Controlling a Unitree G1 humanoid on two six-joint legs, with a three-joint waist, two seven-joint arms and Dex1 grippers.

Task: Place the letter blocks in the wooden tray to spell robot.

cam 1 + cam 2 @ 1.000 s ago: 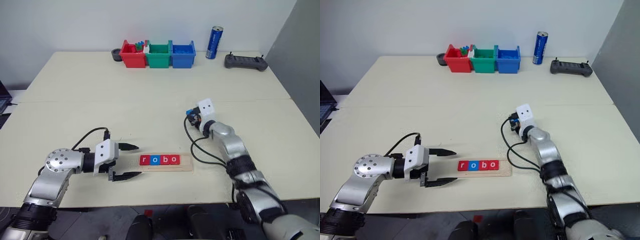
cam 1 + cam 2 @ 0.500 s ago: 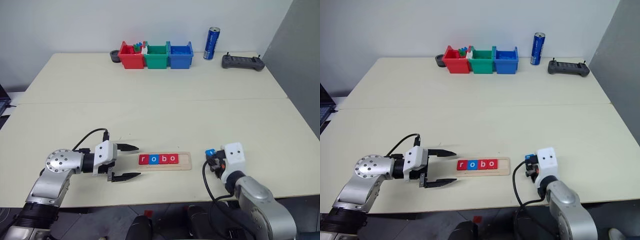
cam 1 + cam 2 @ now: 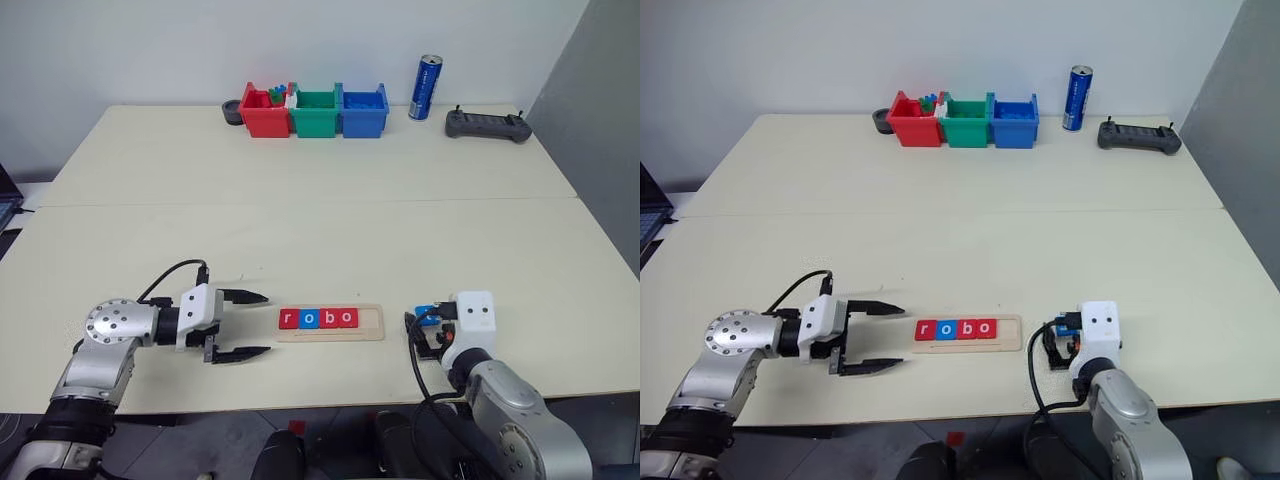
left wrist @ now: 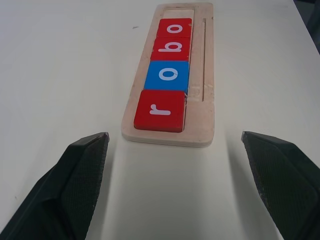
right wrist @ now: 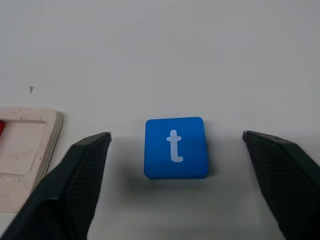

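Glossy square blue t tile (image 5: 176,148) flat on matte table (image 3: 320,230); right pincer (image 5: 175,150) wide open, empty.

Five letter blocks are present: four seated in the one wooden tray (image 3: 330,325), namely a red "r" (image 4: 160,110), a blue "o" (image 4: 168,75), a red "b" (image 4: 171,48) and a red "o" (image 4: 175,27), and one blue "t" (image 5: 175,147) lying flat on the worktop (image 3: 320,215). At the far edge stand three plastic bins, one red (image 3: 263,112), one green (image 3: 316,111) and one blue (image 3: 363,110). Also there: one blue can (image 3: 426,87), one dark handheld controller (image 3: 487,124).
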